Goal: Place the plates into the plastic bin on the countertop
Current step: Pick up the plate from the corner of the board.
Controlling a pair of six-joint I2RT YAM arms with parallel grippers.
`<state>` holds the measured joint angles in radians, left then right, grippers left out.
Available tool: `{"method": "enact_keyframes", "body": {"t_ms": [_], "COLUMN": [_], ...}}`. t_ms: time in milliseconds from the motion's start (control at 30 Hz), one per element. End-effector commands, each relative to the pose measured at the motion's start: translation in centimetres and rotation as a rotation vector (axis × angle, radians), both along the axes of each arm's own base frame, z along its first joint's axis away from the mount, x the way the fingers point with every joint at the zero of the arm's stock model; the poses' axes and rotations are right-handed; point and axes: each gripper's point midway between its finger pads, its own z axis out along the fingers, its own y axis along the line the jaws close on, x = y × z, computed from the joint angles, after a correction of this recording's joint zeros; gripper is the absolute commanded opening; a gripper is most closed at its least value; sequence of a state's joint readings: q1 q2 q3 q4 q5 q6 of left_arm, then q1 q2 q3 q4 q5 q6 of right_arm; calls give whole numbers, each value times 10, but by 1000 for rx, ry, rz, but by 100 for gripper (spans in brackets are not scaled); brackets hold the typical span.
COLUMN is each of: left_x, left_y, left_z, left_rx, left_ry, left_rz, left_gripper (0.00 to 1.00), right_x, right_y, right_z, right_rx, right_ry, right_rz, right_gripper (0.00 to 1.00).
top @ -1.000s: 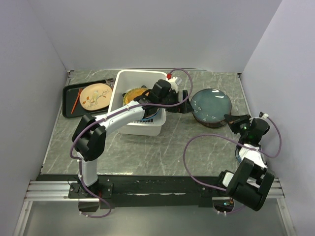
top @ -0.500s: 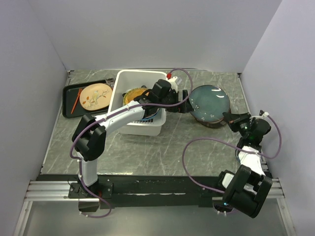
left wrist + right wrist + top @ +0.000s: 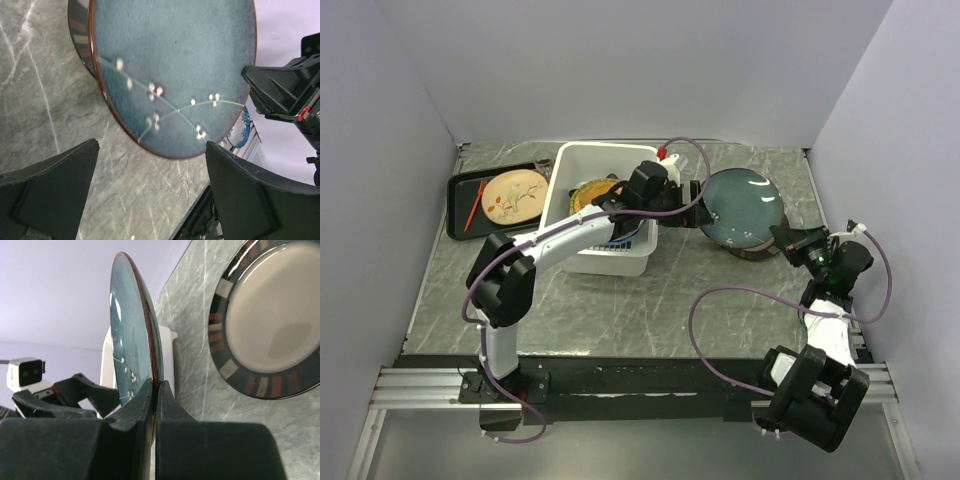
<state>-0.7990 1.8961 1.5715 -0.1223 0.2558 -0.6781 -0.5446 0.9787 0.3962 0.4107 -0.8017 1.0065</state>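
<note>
Right wrist, R claw (image 3: 155,389) nips teal plate (image 3: 129,330); L claw (image 3: 151,150) spread

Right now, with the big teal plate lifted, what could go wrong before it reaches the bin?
The right gripper pinches the dark teal plate only at its rim; it might slip and drop onto the tan plate below.
The left gripper, open, sits close to the plate's far edge and may knock it.
The plastic bin already holds plates; landing could chip them.
</note>
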Motion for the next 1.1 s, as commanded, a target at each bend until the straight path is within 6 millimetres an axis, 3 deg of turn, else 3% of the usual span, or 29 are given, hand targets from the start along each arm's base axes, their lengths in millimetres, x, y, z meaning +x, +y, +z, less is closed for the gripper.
{"method": "enact_keyframes", "body": {"t_ms": [0,200,433,700,933,1067], "left_x": [16,23,25,24,22,23], "left_y": [-6,-6,-12,-17,-16,-13], "left_z": [35,38,35,30,36,37], "left_rx": [-101,-177,-199,-210,-221,-216], "left_ry": [-46,-22,3,15,5,1], "left_rz": [37,35,11,-8,-20,-6], "left_gripper": [91,83,63,48,1,1], "right_x": [0,-2,-4,-6,-2,1], "right_y": [9,15,22,26,27,26], "right_z": [83,89,95,99,92,87], "right_rx": [-72,-66,-62,-56,-34,-25], "right_ry": [-244,-259,-264,-277,-258,-246], "right_rz": [77,114,148,175,197,194], "right_gripper": [0,0,0,0,0,0]}}
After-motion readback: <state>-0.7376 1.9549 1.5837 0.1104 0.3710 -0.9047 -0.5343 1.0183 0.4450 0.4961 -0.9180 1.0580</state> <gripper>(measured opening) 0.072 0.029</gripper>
